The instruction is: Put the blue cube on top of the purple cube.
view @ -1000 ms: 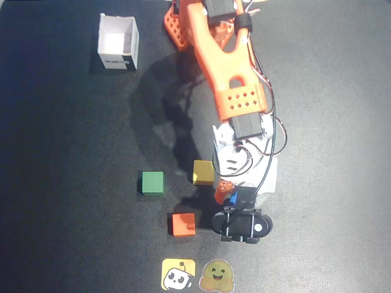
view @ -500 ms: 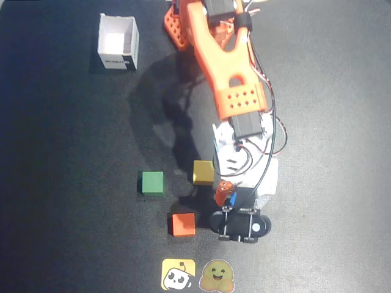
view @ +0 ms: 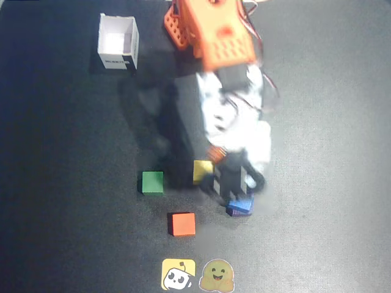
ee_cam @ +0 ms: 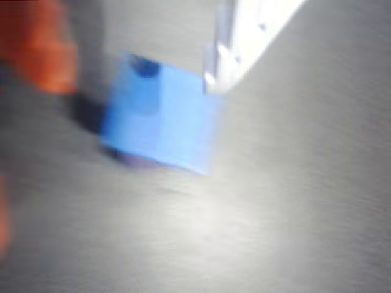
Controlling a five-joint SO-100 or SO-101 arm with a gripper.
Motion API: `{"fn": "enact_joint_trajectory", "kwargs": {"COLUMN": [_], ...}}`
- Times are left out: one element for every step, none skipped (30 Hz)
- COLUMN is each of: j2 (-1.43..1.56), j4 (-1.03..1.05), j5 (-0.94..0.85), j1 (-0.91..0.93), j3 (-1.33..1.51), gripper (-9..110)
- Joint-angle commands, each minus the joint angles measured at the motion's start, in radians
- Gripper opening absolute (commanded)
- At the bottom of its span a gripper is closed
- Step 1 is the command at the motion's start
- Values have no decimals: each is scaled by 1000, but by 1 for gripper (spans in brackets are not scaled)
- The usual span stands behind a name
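The blue cube [view: 242, 203] rests on the purple cube [view: 234, 212], which shows only as a dark sliver under it. In the wrist view the blue cube [ee_cam: 162, 119] fills the middle, with a thin purple cube edge [ee_cam: 131, 160] below. My gripper [view: 235, 160] is blurred, lifted above the stack and behind it. It is open: in the wrist view the gripper [ee_cam: 134, 82] has its orange finger [ee_cam: 46, 52] far left and its white finger [ee_cam: 241, 43] at the right. Neither finger presses the cube.
A green cube [view: 152, 182], a yellow cube [view: 201, 170] and an orange-red cube [view: 183, 224] lie left of the stack. A white open box [view: 118, 41] stands at the upper left. Two stickers [view: 195, 275] sit at the mat's bottom edge.
The arm has drawn back toward the top of the overhead view and risen. The gripper has let go of the blue cube, which now stays on the purple cube.
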Motion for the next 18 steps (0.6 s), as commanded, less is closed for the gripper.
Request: {"fn": "enact_joint_trajectory", "kwargs": {"j2": [221, 275, 327, 373, 411, 445, 471, 492, 506, 522, 538, 555, 575, 595, 614, 634, 657, 676], "j4": [-14, -9, -6, 2, 9, 15, 26, 32, 38, 41, 43, 44, 48, 52, 58, 63, 67, 71], "j5": [-92, -112, -133, -158, -178, -199, -218, -245, -265, -279, -293, -301, -304, -305, -308, -310, -311, -311], "j1": [61, 78, 94, 109, 124, 138, 150, 163, 173, 183, 190, 198, 202, 210, 215, 219, 222, 224], "j3": [120, 166, 210, 249, 281, 307, 327, 345, 359, 374, 390, 407, 425, 442, 460, 477, 494, 511], "gripper": [5, 5, 5, 4, 3, 2, 1, 0, 0, 0, 0, 0, 0, 0, 0, 0, 0, 0]}}
